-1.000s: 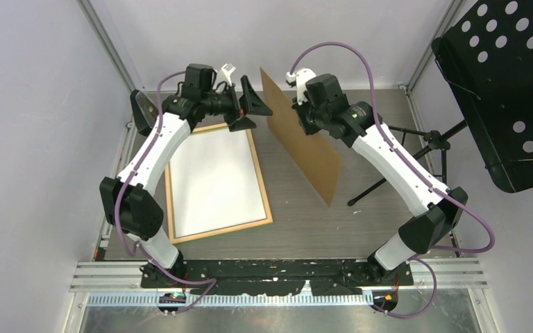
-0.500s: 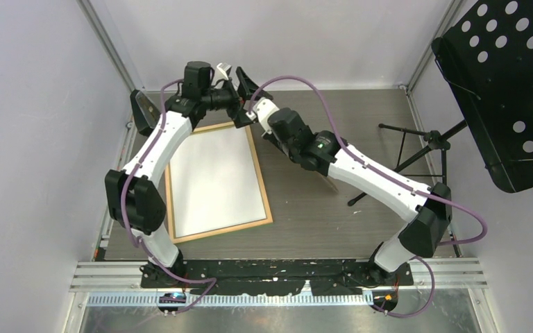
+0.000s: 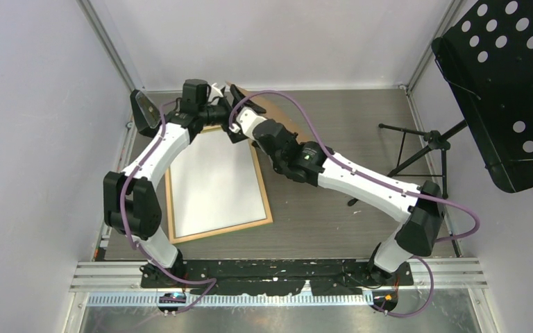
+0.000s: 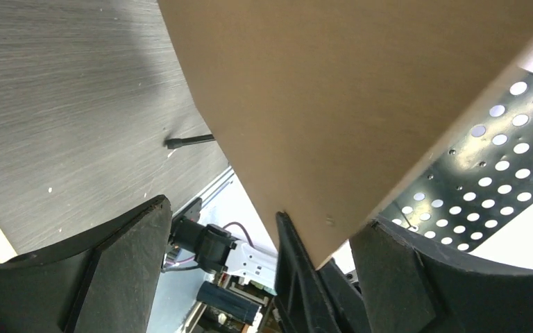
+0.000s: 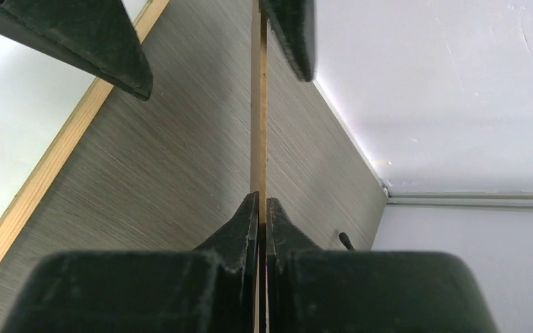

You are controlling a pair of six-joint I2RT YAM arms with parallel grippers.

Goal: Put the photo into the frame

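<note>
The frame lies flat on the table's left half, its light wood side up. A plain white sheet fills it; I cannot tell whether this is the photo face down. My right gripper reaches across to the frame's far right corner and is shut on the edge of a brown hardboard sheet, held on edge between its fingertips. My left gripper is open, its fingers either side of the board's corner without pinching it.
A black perforated music stand hangs over the right side, its tripod legs on the table. The back wall and corner rail are close behind the grippers. Both grippers meet above the frame's far end.
My right arm has swung the brown board left and down from mid-table to the frame's far corner, bringing it between my left gripper's open fingers. The left gripper shifted slightly down and toward the front.
</note>
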